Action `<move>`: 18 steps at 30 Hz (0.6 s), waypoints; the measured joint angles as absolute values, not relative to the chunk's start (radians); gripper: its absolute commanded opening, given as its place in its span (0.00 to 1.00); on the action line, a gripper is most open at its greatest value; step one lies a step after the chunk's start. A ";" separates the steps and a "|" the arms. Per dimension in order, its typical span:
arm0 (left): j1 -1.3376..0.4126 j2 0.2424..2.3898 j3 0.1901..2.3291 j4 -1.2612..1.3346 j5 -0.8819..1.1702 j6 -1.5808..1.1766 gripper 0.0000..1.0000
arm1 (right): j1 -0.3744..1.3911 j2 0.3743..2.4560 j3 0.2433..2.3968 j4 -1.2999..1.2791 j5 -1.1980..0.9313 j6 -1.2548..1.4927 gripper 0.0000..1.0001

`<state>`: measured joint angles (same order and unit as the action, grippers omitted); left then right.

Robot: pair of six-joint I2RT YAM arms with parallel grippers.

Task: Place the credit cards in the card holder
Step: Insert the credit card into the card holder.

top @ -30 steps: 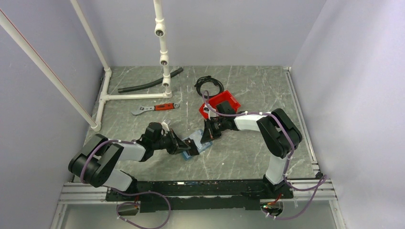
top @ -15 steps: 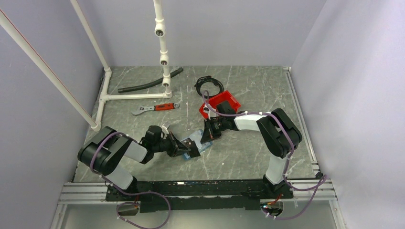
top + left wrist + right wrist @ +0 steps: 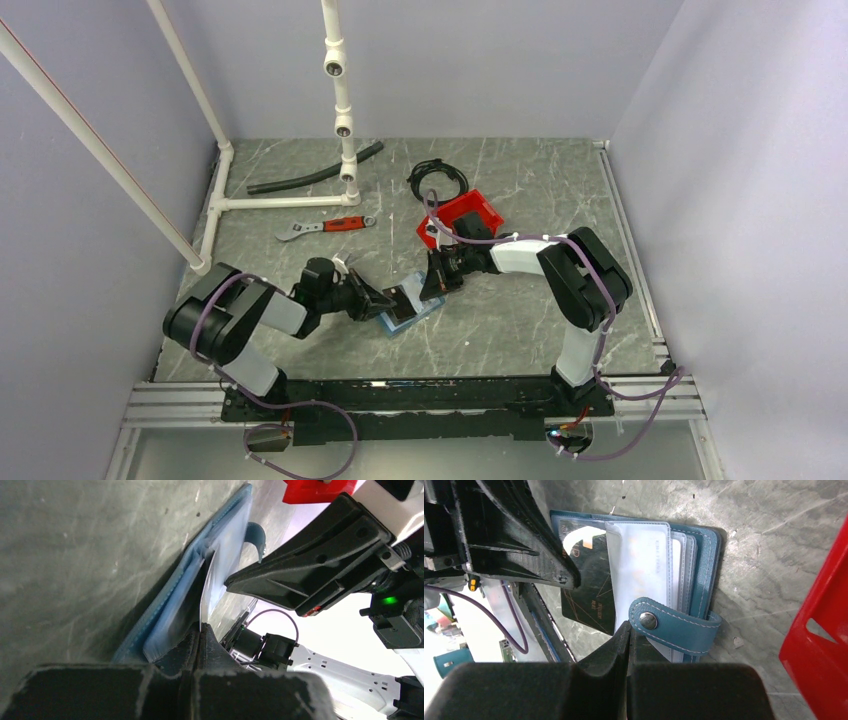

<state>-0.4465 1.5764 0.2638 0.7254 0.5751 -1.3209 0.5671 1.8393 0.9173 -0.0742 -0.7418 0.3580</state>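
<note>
The blue card holder (image 3: 418, 312) lies open on the table between both grippers, clear sleeves fanned and snap strap (image 3: 674, 625) loose. It also shows in the left wrist view (image 3: 165, 615) and the right wrist view (image 3: 705, 565). My left gripper (image 3: 383, 300) is shut on a thin card (image 3: 206, 592), seen edge-on at the holder's sleeves. That card's face looks dark with gold lines (image 3: 594, 600). My right gripper (image 3: 432, 285) is shut at the edge of a clear sleeve (image 3: 639, 565), next to the strap. A tan-orange patch (image 3: 587, 544) shows inside a pocket.
A red open bin (image 3: 465, 215) stands just behind the right gripper. A coiled black cable (image 3: 437, 180), a red-handled wrench (image 3: 325, 227), a black hose (image 3: 310, 175) and a white pipe frame (image 3: 285, 202) lie at the back and left.
My left arm's elbow has risen and its gripper has shifted slightly back and left. A dark card now shows on the holder. My right arm has not moved.
</note>
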 measured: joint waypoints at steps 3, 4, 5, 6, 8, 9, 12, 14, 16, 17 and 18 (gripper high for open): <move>-0.445 1.623 0.271 0.763 0.579 -1.330 0.00 | 0.567 1.840 0.917 -0.074 -0.742 0.358 0.00; -0.445 1.639 0.271 0.782 0.581 -1.333 0.00 | 0.567 1.840 0.917 -0.074 -0.742 0.358 0.00; -0.445 1.652 0.271 0.798 0.583 -1.339 0.00 | 0.567 1.840 0.917 -0.074 -0.742 0.358 0.00; -0.444 1.662 0.271 0.809 0.585 -1.345 0.00 | 0.567 1.840 0.917 -0.074 -0.742 0.358 0.00; -0.444 1.674 0.271 0.832 0.586 -1.351 0.00 | 0.567 1.840 0.917 -0.074 -0.743 0.358 0.00; -0.444 1.676 0.271 0.836 0.586 -1.353 0.00 | 0.567 1.840 0.917 -0.074 -0.743 0.358 0.00; -0.445 1.679 0.270 0.848 0.580 -1.356 0.00 | 0.567 1.840 0.917 -0.074 -0.743 0.358 0.00; -0.445 1.679 0.270 0.849 0.577 -1.360 0.00 | 0.567 1.840 0.917 -0.074 -0.743 0.358 0.00; -0.447 1.679 0.269 0.849 0.570 -1.369 0.00 | 0.567 1.840 0.917 -0.073 -0.744 0.359 0.00; -0.450 1.679 0.269 0.849 0.564 -1.374 0.00 | 0.567 1.840 0.917 -0.073 -0.744 0.359 0.00; -0.454 1.679 0.268 0.849 0.558 -1.375 0.00 | 0.567 1.840 0.918 -0.074 -0.744 0.359 0.01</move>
